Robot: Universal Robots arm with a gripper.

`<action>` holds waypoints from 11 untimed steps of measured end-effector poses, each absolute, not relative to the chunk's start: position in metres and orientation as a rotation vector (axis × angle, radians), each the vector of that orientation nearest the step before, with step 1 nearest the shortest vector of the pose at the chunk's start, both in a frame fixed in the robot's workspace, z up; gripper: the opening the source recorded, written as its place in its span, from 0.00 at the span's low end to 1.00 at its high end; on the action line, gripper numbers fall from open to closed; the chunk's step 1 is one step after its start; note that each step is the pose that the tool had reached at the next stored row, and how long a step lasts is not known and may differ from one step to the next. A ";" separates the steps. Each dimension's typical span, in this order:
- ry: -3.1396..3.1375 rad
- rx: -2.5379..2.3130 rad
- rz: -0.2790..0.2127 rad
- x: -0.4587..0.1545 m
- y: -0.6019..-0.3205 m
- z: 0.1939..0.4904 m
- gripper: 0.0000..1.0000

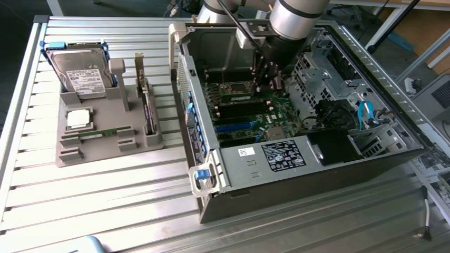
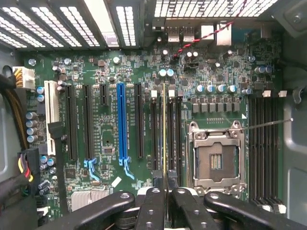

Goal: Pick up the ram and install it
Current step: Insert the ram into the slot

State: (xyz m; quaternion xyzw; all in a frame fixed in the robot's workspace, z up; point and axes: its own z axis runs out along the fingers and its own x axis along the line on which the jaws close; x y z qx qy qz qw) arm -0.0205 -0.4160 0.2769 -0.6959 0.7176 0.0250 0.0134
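Note:
In the wrist view the ram point(image 2: 164, 129) appears edge-on as a thin green and yellow strip running away from my gripper point(image 2: 164, 184), whose black fingers point(image 2: 152, 206) are shut on its near end. It lies along the black memory slots point(image 2: 154, 134) beside the open processor socket point(image 2: 216, 160). Whether it touches a slot I cannot tell. In the exterior view my gripper point(image 1: 266, 79) reaches down into the open computer case point(image 1: 281, 153) over the motherboard. A second ram stick point(image 1: 105, 132) lies in the grey tray point(image 1: 105, 153).
On the tray at the exterior view's left sit a hard drive point(image 1: 81, 74), a square silver processor chip point(image 1: 79, 118) and an upright expansion card point(image 1: 147, 105). Case walls, drive cages and cables point(image 1: 365, 113) surround the motherboard. More memory slots point(image 2: 264, 148) lie beyond the socket.

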 end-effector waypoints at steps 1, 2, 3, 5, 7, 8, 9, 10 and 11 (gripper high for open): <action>2.235 -2.168 0.078 -0.019 -0.416 0.277 0.12; 2.235 -2.168 0.078 -0.019 -0.416 0.277 0.12; 2.235 -2.168 0.078 -0.018 -0.416 0.277 0.12; 2.235 -2.168 0.078 -0.016 -0.416 0.277 0.12; 2.235 -2.168 0.078 -0.015 -0.416 0.277 0.12; 2.235 -2.168 0.078 -0.014 -0.416 0.277 0.12; 2.235 -2.168 0.078 -0.013 -0.416 0.277 0.12; 2.235 -2.168 0.078 -0.013 -0.416 0.277 0.12; 2.235 -2.168 0.078 -0.013 -0.416 0.277 0.12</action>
